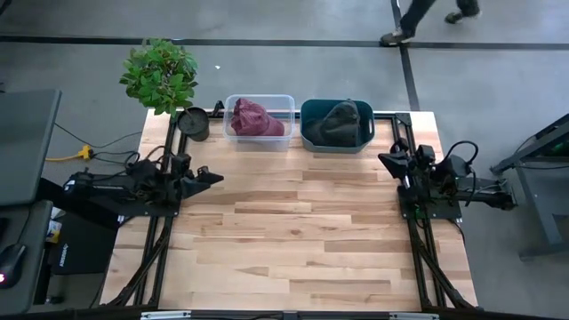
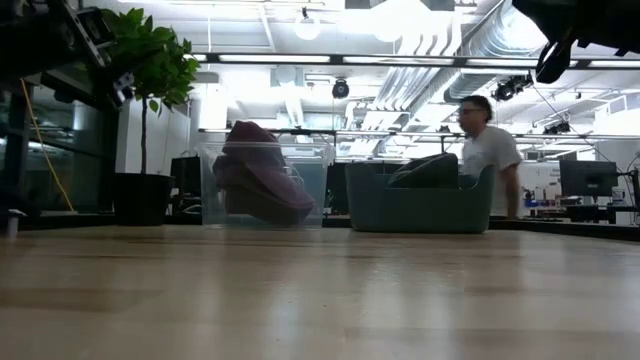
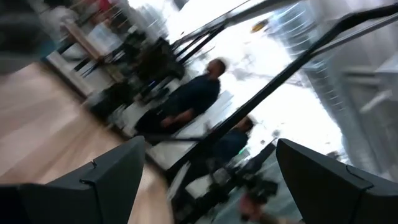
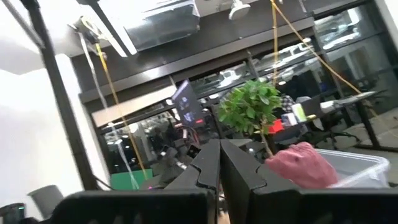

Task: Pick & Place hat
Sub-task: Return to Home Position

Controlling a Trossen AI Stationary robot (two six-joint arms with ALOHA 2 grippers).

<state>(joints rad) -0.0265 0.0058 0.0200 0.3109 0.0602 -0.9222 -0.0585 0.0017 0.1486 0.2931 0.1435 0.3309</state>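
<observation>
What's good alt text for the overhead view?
A red cap lies in a clear bin and a dark cap in a blue bin at the far edge of the table. Left hand and right hand wait at its sides, empty.

I see a potted plant [image 1: 160, 74] at the far left corner of the bench [image 1: 293, 231], in a black pot [image 1: 194, 124]. Beyond the far edge is a person [image 2: 490, 150] in a white shirt. A yellow plug [image 1: 84, 152] lies on the floor off the left edge.

— Where's the red cap [image 1: 256, 117]?
— Crumpled inside the transparent bin [image 1: 286, 100]
— And the black cap [image 1: 340, 120]?
— Heaped in the blue bin [image 1: 336, 145], just beside it, at the bench's [image 1: 293, 231] far edge
</observation>
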